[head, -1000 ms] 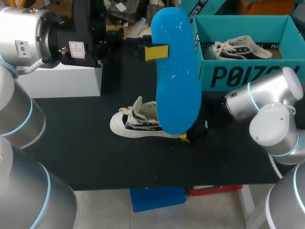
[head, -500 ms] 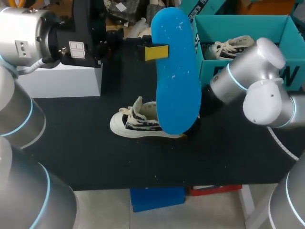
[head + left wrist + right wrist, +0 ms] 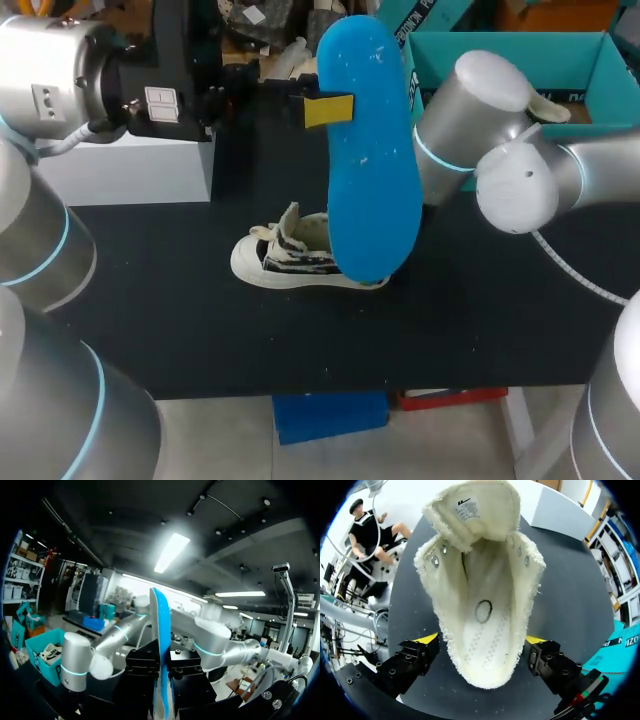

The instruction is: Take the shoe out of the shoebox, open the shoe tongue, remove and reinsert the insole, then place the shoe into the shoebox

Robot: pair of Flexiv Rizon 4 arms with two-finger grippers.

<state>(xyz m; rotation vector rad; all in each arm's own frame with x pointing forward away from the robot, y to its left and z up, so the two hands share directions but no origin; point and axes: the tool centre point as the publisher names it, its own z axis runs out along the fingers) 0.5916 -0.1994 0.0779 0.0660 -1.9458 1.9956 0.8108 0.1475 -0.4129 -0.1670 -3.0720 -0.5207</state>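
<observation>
**Insole out and held aloft, reinsert not yet begun**

Left gripper (image 3: 335, 110) is clamped on the long blue foam insole (image 3: 370, 150) and holds it upright, high above the black table (image 3: 150, 300). In the left wrist view the insole stands edge-on, pinched between the 2 jaws.

The white low-top canvas shoe (image 3: 300, 255) stands upright on the table, directly below the insole's lower end and well apart from the teal cardboard shoebox (image 3: 600, 60) at the far right.

Right gripper (image 3: 481, 640) sits over the shoe's heel end. Its view looks straight into the opening, with the tongue (image 3: 475, 510) folded back and the bare footbed (image 3: 482, 630) showing. Cannot tell whether it is clamped on the heel or only straddling it, and the head view hides it behind the insole.

Progress, as I judge it: 3 steps look done.
- Shoe is out of the box.
- Tongue is open.
- Insole is removed.

2 steps are left: slide the insole back in, then put the shoe into the shoebox.

Versus 1 s ago:
- The silver right arm (image 3: 470, 110) has swung its elbow up and toward the box, now covering the box front and most of what lies inside.
- The yellow tip seen by the heel then is out of sight in the head view.
- Insole, shoe and left gripper are unmoved.
</observation>
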